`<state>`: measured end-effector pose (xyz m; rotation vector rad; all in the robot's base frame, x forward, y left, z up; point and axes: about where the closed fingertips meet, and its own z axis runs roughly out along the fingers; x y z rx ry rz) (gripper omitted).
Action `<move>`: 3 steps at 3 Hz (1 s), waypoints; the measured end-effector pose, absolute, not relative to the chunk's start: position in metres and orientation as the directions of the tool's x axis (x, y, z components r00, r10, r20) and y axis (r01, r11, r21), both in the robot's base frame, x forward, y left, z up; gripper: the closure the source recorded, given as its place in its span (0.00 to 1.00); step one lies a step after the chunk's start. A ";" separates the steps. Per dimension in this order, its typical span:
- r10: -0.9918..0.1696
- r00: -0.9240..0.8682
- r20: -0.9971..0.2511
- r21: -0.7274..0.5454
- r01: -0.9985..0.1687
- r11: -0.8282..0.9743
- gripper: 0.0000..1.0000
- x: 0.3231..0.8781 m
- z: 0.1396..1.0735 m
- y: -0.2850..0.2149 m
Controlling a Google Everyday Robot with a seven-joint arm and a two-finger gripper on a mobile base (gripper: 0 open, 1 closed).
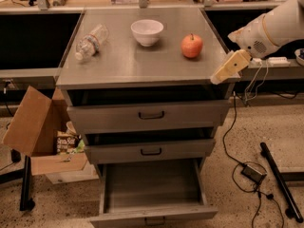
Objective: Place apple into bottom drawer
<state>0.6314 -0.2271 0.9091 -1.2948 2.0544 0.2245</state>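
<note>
One red-orange apple (pixel 191 46) sits on the grey cabinet top (pixel 142 63), up and to the left of the gripper (pixel 219 76), near it but not touching. The gripper hangs at the top's front right corner. It is spread fully open. The bottom drawer (pixel 152 213) stands pulled open, well below and left of the gripper. Beyond the apple, farther left, are a white bowl (pixel 147 31) and a plastic bottle (pixel 90 42) on its side.
</note>
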 end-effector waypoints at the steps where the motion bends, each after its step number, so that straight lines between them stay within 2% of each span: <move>1: -0.687 -0.270 -0.674 -0.181 -0.842 0.508 0.00 0.675 0.891 -0.230; 3: -0.644 -0.252 -0.723 -0.224 -0.796 0.563 0.00 0.750 0.871 -0.221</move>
